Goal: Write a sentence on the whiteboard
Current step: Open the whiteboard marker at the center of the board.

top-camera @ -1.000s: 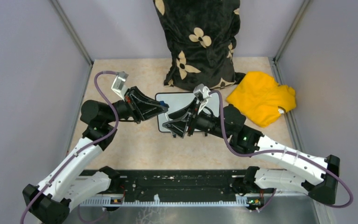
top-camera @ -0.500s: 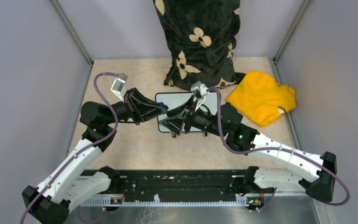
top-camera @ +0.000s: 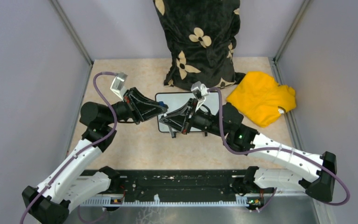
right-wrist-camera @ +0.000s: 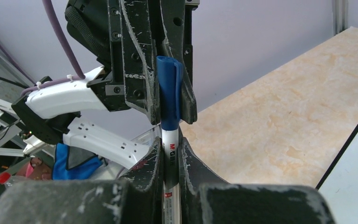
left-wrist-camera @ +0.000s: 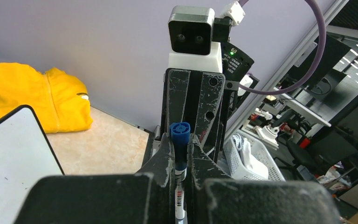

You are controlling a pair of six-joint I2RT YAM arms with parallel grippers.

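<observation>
My two grippers met nose to nose above the near left corner of the board point(top-camera: 179, 99), sharing one marker point(right-wrist-camera: 169, 140) that was held at a slant between them. My left gripper point(left-wrist-camera: 180, 151) was closed almost fully, its fingers pinching the blue cap point(right-wrist-camera: 168, 93). My right gripper point(right-wrist-camera: 170, 156) was closed just as far on the white barrel below the cap. The cap was not yet off.

The board lay flat at mid-bench, nearer the far edge, in front of a black flowered bag point(top-camera: 198, 42) and left of a yellow cloth point(top-camera: 261, 97). The parts of it I could see were blank, with no sentence on them.

I judged the step to be uncapping. To do it well I would keep my right fingers firm on the barrel and draw the cap off in line with the marker, without bending it sideways, so the barrel would not slip or swing in my hold.

The barrel carried print beginning with a red "M". The rest was too small and blurred to read.
</observation>
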